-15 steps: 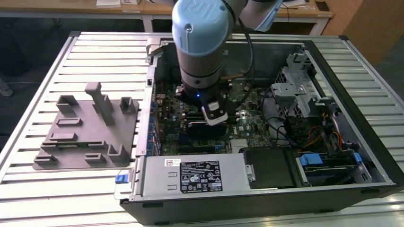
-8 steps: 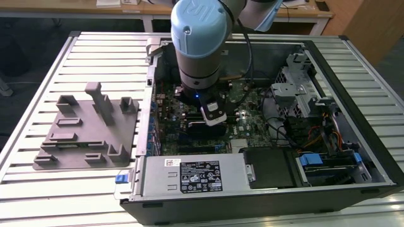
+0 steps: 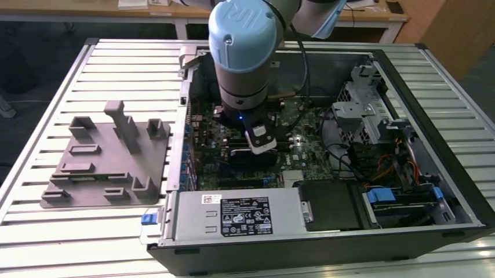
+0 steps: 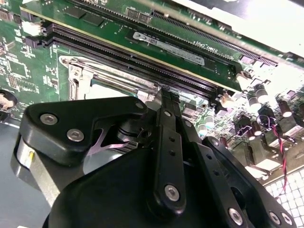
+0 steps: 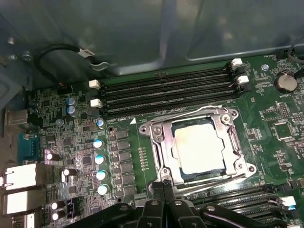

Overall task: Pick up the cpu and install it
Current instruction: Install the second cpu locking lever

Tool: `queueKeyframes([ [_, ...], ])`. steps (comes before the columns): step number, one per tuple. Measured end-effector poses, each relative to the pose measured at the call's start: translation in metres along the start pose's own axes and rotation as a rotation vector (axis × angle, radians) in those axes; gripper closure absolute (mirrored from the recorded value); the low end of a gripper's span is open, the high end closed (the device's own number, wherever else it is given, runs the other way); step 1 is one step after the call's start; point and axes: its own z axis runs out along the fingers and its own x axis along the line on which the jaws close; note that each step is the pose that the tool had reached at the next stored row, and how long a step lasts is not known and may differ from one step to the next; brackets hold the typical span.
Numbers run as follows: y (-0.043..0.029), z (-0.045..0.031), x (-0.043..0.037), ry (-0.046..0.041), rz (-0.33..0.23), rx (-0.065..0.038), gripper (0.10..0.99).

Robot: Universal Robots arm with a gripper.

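Note:
The cpu, a small square chip with a pale metal top, lies flat inside the metal-framed socket on the green motherboard in the first wrist view. Thin wire levers run along the socket's edges. My gripper is shut, its two black fingers pressed together with nothing between them, and its tip sits at the socket's edge beside the cpu. In the second wrist view the same closed fingers point at the socket frame. In the exterior view the arm reaches down into the open computer case.
Black memory slots run along the far side of the socket, more at its near side. Capacitors stand beside it. A grey plastic tray with upright blocks lies on the slatted table at the exterior view's left. The power supply fills the case front.

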Motion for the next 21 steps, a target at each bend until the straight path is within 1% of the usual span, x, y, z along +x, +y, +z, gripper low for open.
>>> queueKeyframes([
  [14, -0.0004, 0.006, 0.0035, 0.0005, 0.0, -0.003, 0.98],
  [19, -0.0006, 0.0064, 0.0042, 0.0008, 0.0, -0.003, 0.98],
  [21, -0.0001, 0.0052, 0.0042, 0.0006, 0.0, -0.003, 0.98],
])
